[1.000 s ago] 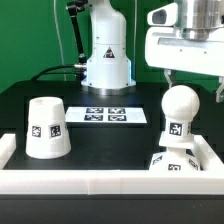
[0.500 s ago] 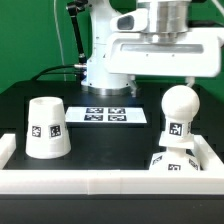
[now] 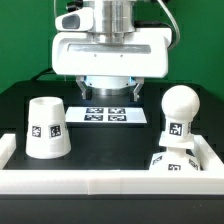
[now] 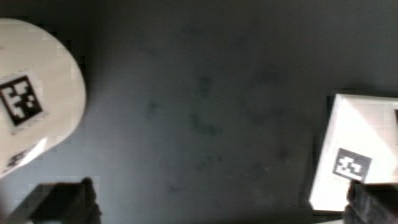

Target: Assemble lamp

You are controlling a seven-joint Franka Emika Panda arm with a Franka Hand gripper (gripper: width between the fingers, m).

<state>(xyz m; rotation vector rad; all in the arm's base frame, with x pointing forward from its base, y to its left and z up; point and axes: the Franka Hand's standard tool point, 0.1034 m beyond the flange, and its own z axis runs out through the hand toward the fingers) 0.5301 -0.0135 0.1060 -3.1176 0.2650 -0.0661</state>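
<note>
The white cone shade (image 3: 47, 127) stands wide end down on the black table at the exterior view's left. The round bulb (image 3: 179, 112) stands upright on the square base (image 3: 172, 162) at the exterior view's right, next to the white front rail. My gripper (image 3: 107, 92) hangs open and empty above the table's middle front, between the two and touching neither. In the wrist view the shade (image 4: 27, 95) shows at one edge. A white tagged piece (image 4: 365, 150) shows at the other; I cannot tell which part it is. The dark fingertips (image 4: 63, 205) stand wide apart over bare table.
The marker board (image 3: 110, 114) lies flat on the table behind the gripper. A white rail (image 3: 100, 185) runs along the table's front edge, with raised ends at both sides. The robot's white base (image 3: 108, 80) stands behind the hand.
The gripper has swept from the exterior view's upper right to the middle, now over bare table in front of the marker board. The shade, bulb and base have not moved.
</note>
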